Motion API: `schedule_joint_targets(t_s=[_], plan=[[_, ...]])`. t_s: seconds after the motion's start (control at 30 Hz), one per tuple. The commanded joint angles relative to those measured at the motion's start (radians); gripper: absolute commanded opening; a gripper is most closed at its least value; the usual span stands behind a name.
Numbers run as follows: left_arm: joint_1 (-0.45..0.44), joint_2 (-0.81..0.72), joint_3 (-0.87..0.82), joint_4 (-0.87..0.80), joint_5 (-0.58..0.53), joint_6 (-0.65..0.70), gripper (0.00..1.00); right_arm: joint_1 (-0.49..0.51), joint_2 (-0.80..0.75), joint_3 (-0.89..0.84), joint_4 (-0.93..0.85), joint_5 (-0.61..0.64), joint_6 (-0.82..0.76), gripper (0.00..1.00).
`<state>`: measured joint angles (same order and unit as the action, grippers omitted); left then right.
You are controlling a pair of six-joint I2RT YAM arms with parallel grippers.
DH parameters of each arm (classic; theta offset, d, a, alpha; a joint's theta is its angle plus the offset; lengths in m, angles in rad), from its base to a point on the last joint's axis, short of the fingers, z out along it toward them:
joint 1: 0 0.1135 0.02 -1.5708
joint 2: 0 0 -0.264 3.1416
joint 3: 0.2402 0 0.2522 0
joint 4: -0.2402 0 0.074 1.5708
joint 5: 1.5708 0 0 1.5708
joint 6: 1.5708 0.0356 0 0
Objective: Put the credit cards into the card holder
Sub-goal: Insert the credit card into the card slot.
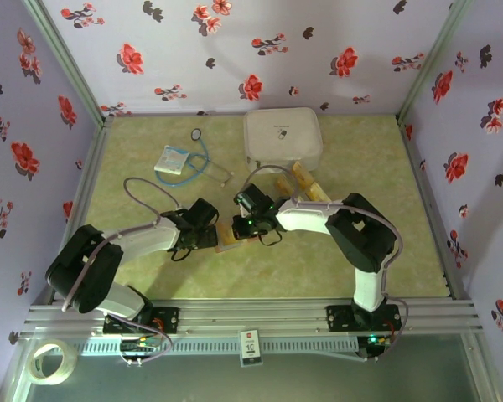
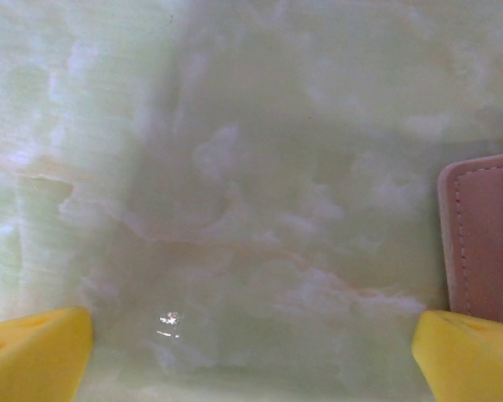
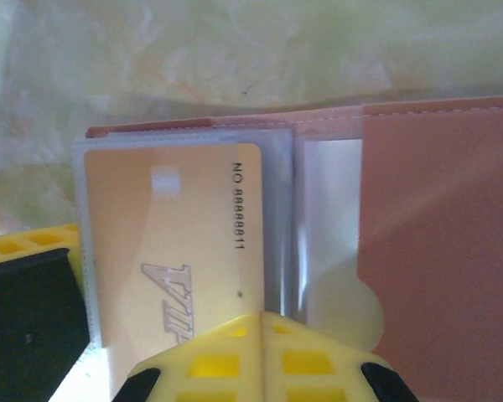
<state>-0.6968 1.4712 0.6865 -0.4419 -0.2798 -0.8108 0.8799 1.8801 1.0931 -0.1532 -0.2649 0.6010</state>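
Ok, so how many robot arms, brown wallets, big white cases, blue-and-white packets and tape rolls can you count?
robot arms: 2, the left arm and the right arm
card holder (the brown wallet): 1
white case: 1
white-blue packet: 1
tape roll: 1
total: 6

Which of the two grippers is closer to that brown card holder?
Right. The right gripper sits shut over the card holder; the left gripper stands open beside it.
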Motion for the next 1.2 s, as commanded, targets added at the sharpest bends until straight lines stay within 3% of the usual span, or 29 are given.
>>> schedule_joint_targets(t_s=[0.0, 0.57, 1.17], plan=[[-0.008, 0.053, -0.019, 0.038, 0.004, -0.016, 1.0, 0.015, 0.021, 0.032, 0.036, -0.029, 0.035, 0.0], [0.049, -0.073, -0.022, -0.063, -0.058, 0.032, 1.0, -0.021, -0.065, 0.016, -0.02, 0.029, 0.007, 0.0], [0.054, -0.023, 0.023, -0.044, -0.021, 0.074, 1.0, -0.042, 0.008, 0.018, -0.014, 0.015, -0.004, 0.0]])
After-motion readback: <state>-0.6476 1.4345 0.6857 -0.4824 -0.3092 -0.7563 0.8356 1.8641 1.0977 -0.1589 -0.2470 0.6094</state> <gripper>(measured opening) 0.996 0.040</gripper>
